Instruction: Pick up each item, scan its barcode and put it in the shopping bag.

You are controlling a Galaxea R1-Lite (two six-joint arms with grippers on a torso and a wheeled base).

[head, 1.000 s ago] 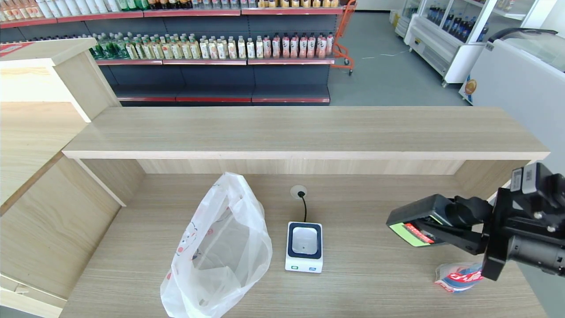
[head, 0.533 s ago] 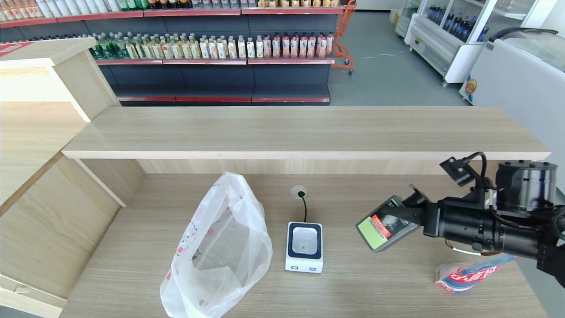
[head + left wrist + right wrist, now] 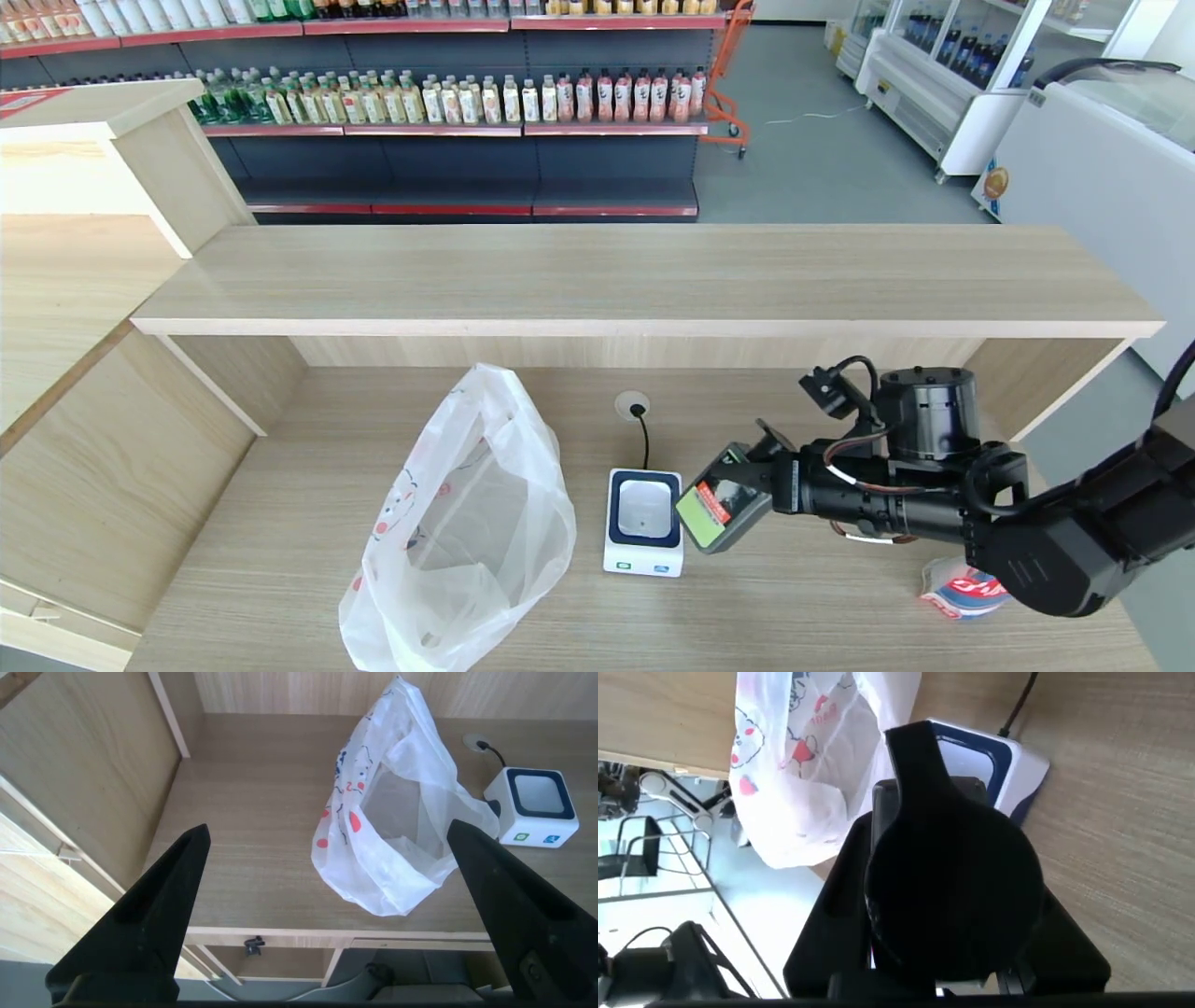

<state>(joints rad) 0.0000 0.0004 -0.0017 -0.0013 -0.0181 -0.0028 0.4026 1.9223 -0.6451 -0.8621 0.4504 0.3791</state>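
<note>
Holding a box clamped in my right pincer just beside the scanner at the worktop's middle; my left pincer gapes apart, facing the bag.

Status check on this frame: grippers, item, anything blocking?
Right gripper shut on dark box, held tilted just right of the scanner. Left gripper open, empty. Shopping bag left of scanner, nothing between. Blue-red packet waits on counter.

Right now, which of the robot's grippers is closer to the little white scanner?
Right. The right gripper, holding a dark packet, is just beside the scanner, on its right. The left gripper hangs farther back, on the shopping bag side.
</note>
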